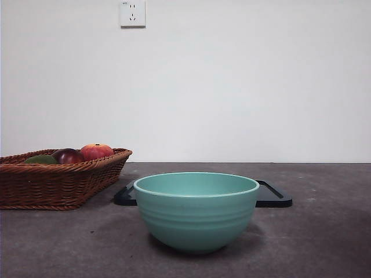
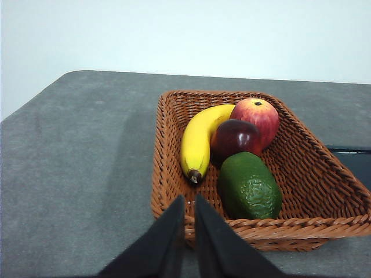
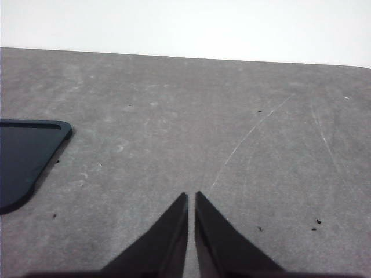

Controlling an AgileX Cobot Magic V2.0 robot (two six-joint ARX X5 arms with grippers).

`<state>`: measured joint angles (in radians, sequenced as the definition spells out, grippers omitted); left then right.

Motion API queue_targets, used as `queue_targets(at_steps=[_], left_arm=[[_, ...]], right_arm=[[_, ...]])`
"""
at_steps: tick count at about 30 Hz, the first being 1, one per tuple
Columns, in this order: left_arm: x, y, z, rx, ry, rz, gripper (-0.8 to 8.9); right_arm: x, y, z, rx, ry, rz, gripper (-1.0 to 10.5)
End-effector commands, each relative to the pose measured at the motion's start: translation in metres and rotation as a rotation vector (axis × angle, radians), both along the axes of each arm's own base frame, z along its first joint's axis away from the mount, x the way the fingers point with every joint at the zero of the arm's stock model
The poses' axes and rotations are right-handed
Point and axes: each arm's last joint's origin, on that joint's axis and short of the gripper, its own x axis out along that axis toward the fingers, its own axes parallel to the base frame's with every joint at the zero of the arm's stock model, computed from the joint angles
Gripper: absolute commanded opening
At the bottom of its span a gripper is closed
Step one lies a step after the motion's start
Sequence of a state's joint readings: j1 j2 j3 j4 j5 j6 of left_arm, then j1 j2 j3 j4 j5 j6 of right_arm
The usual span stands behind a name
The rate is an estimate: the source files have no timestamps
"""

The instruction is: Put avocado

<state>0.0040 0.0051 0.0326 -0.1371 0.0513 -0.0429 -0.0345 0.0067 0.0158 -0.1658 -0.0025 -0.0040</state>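
The dark green avocado (image 2: 249, 186) lies in the brown wicker basket (image 2: 324, 174), next to a dark red fruit (image 2: 235, 138), an orange-red apple (image 2: 258, 116) and a yellow banana (image 2: 200, 139). In the front view the avocado (image 1: 40, 159) only peeks over the rim of the basket (image 1: 58, 182) at the left. My left gripper (image 2: 189, 200) is shut and empty, hanging above the basket's near rim, apart from the avocado. My right gripper (image 3: 191, 197) is shut and empty over bare grey table. Neither arm shows in the front view.
A teal bowl (image 1: 196, 211) stands near and central in the front view. A flat black tray (image 1: 272, 197) lies behind it, and its corner shows in the right wrist view (image 3: 23, 156). A wall socket (image 1: 132, 14) is on the white wall.
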Motion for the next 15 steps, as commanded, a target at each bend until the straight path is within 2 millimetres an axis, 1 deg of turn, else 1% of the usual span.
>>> queue_targets(at_steps=[1,9,12,15], left_arm=[[0.001,0.0,-0.006,-0.004,0.01,0.004,0.26],[0.001,0.0,-0.004,-0.1,0.0,0.014,0.16],[0.0,0.0,0.006,-0.153,-0.037,0.017,0.16],[-0.002,0.0,0.019,-0.207,-0.095,0.016,0.16]], right_arm=[[0.0,0.0,0.0,0.001,-0.008,0.003,0.2],[0.0,0.0,0.0,0.126,-0.013,-0.004,0.2],[0.0,0.001,0.004,0.184,-0.046,0.003,0.2],[0.0,0.001,0.013,0.252,-0.096,0.003,0.1]])
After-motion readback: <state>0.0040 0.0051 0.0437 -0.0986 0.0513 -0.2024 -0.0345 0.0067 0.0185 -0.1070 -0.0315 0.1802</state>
